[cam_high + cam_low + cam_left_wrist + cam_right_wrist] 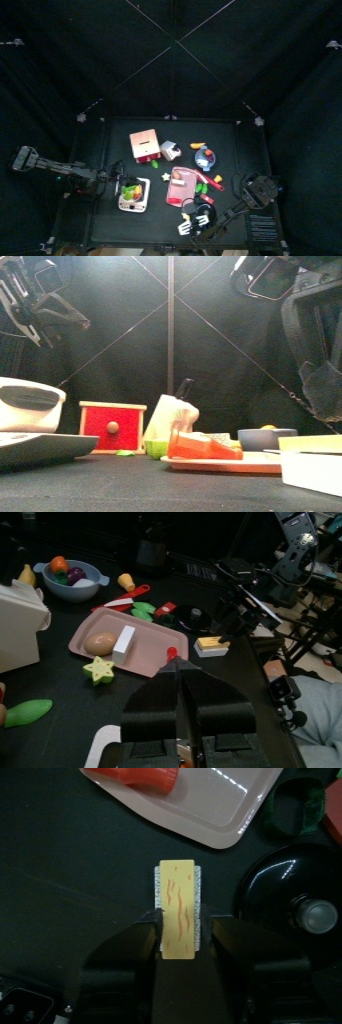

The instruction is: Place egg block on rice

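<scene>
The yellow egg block (178, 921) lies lengthwise on a white rice block whose edges (158, 903) show along its sides. The pair sits on the black table near the front right, also seen as egg block (210, 642) and egg block (310, 443) over white rice (315, 472). My right gripper (178, 928) hangs just above it, open, one jaw on each side. My left gripper (181, 702) is mostly closed and holds nothing, at the table's left (104, 186).
A pink tray (150, 644) with a brown ball and a white block lies mid-table. Around it are a yellow star (98, 669), a bowl of fruit (70, 577), a red box (144, 143) and a white tray (131, 203). A black round lid (287, 893) sits beside the rice.
</scene>
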Robot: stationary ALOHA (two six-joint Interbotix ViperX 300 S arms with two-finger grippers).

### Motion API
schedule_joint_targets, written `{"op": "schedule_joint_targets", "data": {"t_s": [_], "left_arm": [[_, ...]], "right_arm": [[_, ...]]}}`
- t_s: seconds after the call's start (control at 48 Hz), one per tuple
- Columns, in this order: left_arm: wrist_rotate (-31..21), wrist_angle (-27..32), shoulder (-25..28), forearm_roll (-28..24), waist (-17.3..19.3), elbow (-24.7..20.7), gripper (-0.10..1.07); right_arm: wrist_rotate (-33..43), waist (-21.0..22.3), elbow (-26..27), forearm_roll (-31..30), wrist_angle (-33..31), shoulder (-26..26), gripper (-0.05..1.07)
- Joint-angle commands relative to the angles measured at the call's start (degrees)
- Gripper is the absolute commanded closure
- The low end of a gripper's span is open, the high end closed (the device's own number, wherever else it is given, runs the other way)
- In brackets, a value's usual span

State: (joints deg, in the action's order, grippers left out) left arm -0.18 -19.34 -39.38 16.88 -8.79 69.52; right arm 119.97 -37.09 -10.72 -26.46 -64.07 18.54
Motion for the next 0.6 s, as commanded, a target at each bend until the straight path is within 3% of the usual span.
{"op": "schedule_joint_targets", "data": {"t_s": [0.0,0.167,0.583], "left_arm": [[0.09,-0.44,0.00,-0.18,-0.09,-1.05,0.63],[0.09,-0.53,0.00,-0.18,-0.18,-1.14,0.63],[0.09,-0.44,0.00,-0.18,-0.18,-1.14,0.63]], "right_arm": [[-0.09,0.09,1.14,-0.18,-0.09,-3.16,0.40],[0.00,0.09,0.97,0.44,-0.09,-3.16,0.54],[-0.09,0.09,0.79,0.62,-0.09,-3.08,0.55]]}}
